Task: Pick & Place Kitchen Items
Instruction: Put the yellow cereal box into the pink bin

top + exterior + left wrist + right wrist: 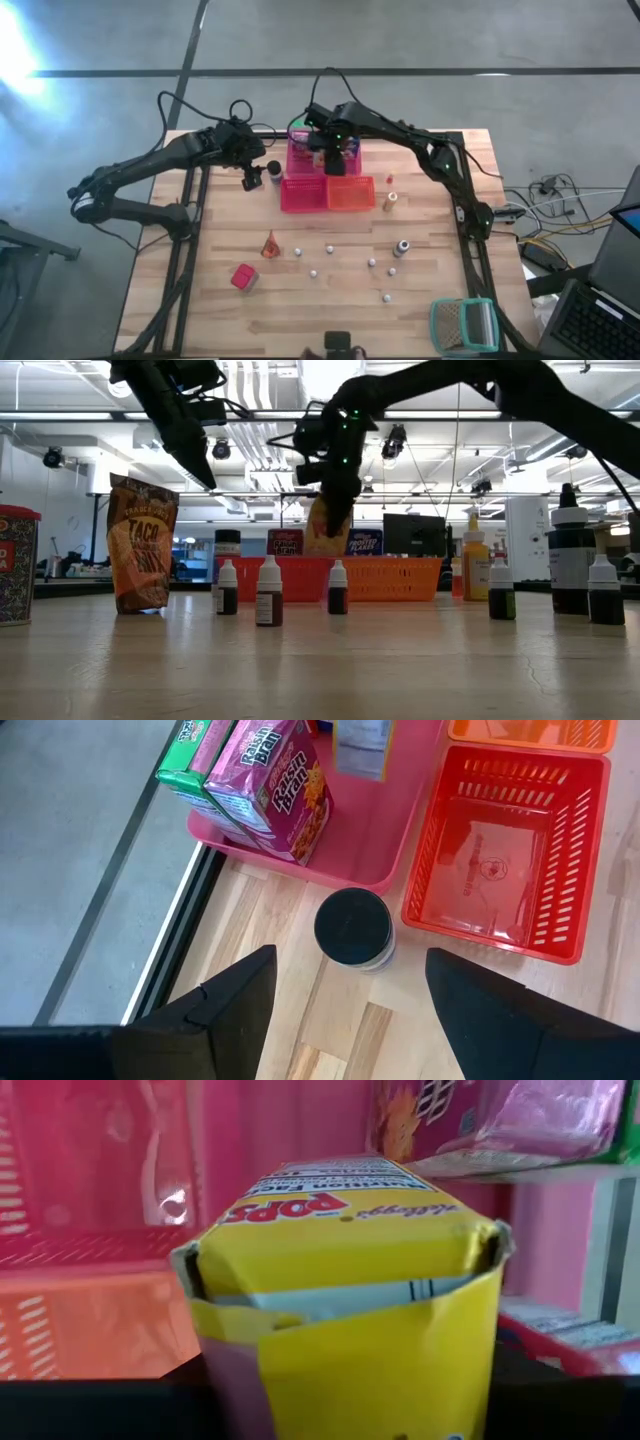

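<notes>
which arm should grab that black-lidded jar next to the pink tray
Left. The left gripper is open with the black-lidded jar right in front of its fingers, beside the pink tray. The right gripper is over the pink tray with a yellow carton between its fingers.

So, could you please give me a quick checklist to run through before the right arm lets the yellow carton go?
1. Yellow carton between the right gripper's fingers: ok, it sits there in the right wrist view.
2. Gripper above the pink tray: ok in the high view.
3. Free spot beneath the carton: cannot tell; the pink carton and green carton already stand in the tray.
4. Carton upright: ok in the low view.
5. Left gripper out of the way: ok, it is open above the dark-lidded jar, beside the tray.
</notes>
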